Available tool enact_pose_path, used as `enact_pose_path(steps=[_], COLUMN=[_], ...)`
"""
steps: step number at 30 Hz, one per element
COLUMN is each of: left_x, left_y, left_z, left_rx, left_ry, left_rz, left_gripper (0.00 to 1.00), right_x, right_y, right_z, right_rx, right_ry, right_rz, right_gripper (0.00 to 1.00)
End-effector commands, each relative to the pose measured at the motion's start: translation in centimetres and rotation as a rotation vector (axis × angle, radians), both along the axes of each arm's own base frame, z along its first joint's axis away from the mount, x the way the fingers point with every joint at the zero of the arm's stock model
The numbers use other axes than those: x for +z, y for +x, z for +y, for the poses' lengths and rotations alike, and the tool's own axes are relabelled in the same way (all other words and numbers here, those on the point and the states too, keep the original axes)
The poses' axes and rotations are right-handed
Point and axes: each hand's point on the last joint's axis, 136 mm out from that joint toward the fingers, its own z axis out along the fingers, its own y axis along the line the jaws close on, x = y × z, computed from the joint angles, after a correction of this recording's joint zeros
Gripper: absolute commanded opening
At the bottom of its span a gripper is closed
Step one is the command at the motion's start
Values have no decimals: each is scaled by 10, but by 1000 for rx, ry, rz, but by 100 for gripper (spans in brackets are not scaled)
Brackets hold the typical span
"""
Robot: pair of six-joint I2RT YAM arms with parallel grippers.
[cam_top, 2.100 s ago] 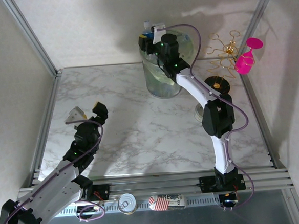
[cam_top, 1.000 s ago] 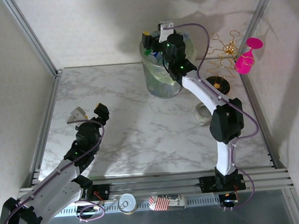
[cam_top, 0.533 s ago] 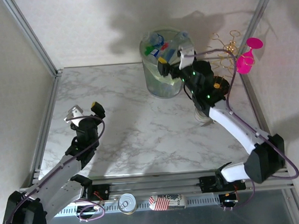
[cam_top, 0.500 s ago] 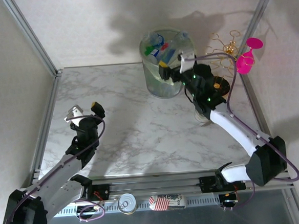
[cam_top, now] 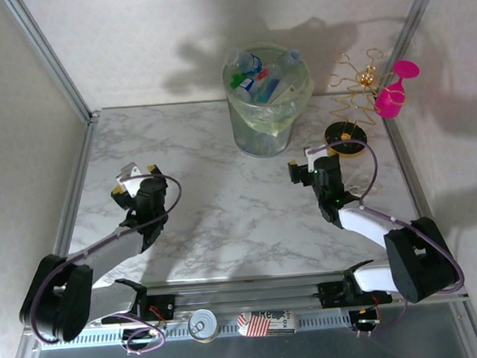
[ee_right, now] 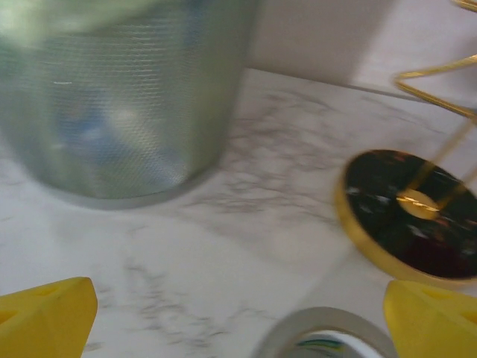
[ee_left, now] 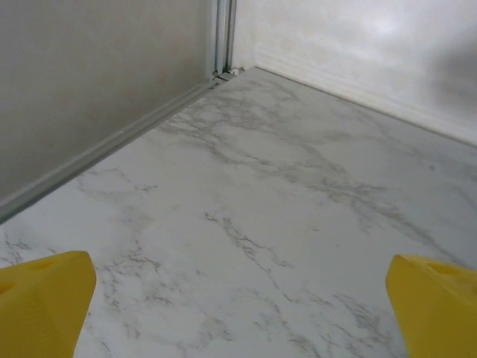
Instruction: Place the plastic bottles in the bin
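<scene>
On the left of the marble table [cam_top: 225,221], the left gripper [cam_top: 137,174] hovers near the side rail, jaws spread fully and holding nothing. Its wrist view shows only bare tabletop between the yellow fingertips [ee_left: 45,306], with the rail and corner walls closing off the far left. The arm looks parked out of the way, leaving the middle free.

At centre rear, the bin [cam_top: 260,132] stands close to the back wall. The plastic bottles [cam_top: 258,78] are heaped inside it, their blue, green and red caps reaching up to the rim, so the job looks done or nearly so.

To the right, the right gripper [cam_top: 301,165] hangs low over the table, near the bin, jaws equally wide and empty, likely after a drop. Room is tighter here. A roll of tape [ee_right: 320,313] lies just ahead of its fingers, the gold-rimmed stand base [cam_top: 344,135] sits just beside it, and the pink goblet [cam_top: 392,98] hangs further right. The clearest path back is toward the open centre.
</scene>
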Motion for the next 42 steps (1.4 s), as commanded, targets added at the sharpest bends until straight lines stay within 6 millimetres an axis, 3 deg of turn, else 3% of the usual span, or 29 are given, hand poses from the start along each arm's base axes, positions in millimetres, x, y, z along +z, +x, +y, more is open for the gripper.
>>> enact_pose_path(steps=[1, 8, 12, 15, 16, 22, 26, 27, 42], left_x=[3, -33, -29, -23, -23, -20, -23, -20, -26], left_y=[9, 15, 32, 40, 41, 35, 11, 8, 12], left_z=[8, 18, 1, -17, -14, -17, 27, 30, 26], left_rx=[59, 148, 32, -109, -94, -227, -199, -207, -193], left_ry=[111, 259, 265, 255, 266, 185, -18, -12, 5], left_rz=[45, 154, 103, 16, 16, -47, -213, -251, -200], left_gripper=[100, 100, 100, 100, 100, 100, 100, 100, 100], right_x=[11, -6, -14, -8, -17, -18, -18, -18, -18], right_y=[14, 20, 15, 4, -6, -8, -8, -8, -7], right_z=[-35, -66, -81, -93, -94, -93, -93, -93, -92], right_rx=[-121, -131, -132, -131, -137, -127, -131, -132, -129], right_ry=[9, 74, 158, 225, 227, 224, 220, 219, 215], right_rz=[-117, -179, -190, -257, -248, -255, -254, -254, -252], right_gripper=[99, 99, 99, 99, 99, 99, 99, 99, 99])
